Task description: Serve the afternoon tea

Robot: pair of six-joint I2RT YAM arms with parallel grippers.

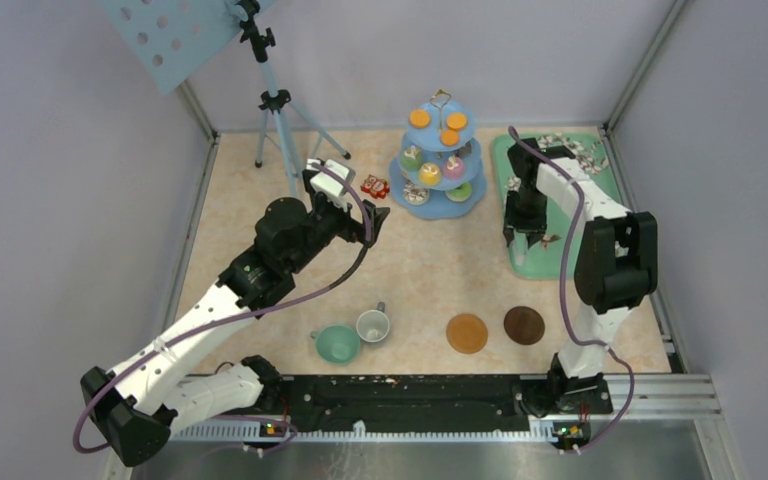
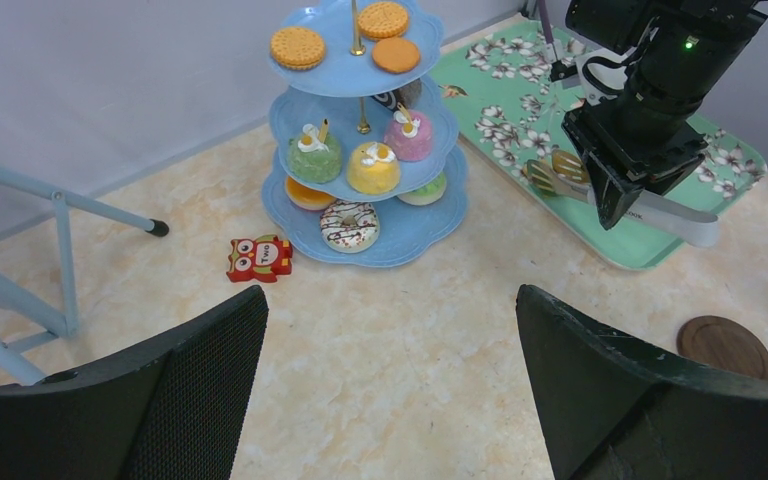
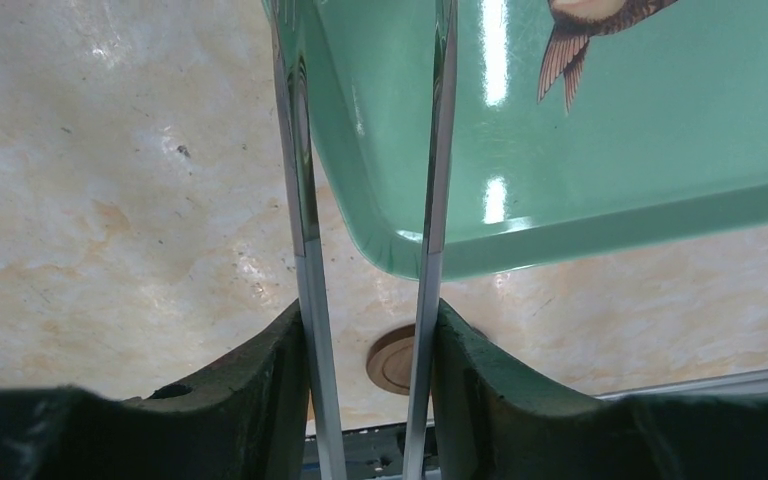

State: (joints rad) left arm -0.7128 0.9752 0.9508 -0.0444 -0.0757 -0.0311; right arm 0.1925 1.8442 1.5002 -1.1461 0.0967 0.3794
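Observation:
The light-blue three-tier stand [image 1: 438, 160] stands at the back centre, with orange biscuits on top and cupcakes and donuts on the lower tiers; it also shows in the left wrist view [image 2: 400, 235]. A teal cup [image 1: 338, 344] and a grey-white cup [image 1: 372, 325] sit near the front, apart from the two brown coasters [image 1: 467, 333] [image 1: 524, 325]. My left gripper [image 1: 368, 222] [image 2: 390, 300] is open and empty, left of the stand. My right gripper [image 1: 523, 238] [image 3: 365, 320] is shut on the metal tongs [image 3: 305, 240] over the tray's near-left corner.
The green floral tray [image 1: 600, 180] [image 3: 580, 150] lies at the right. A small red owl toy [image 1: 374, 186] [image 2: 259, 258] lies left of the stand. A tripod [image 1: 278, 110] stands at the back left. The enclosure walls ring the table.

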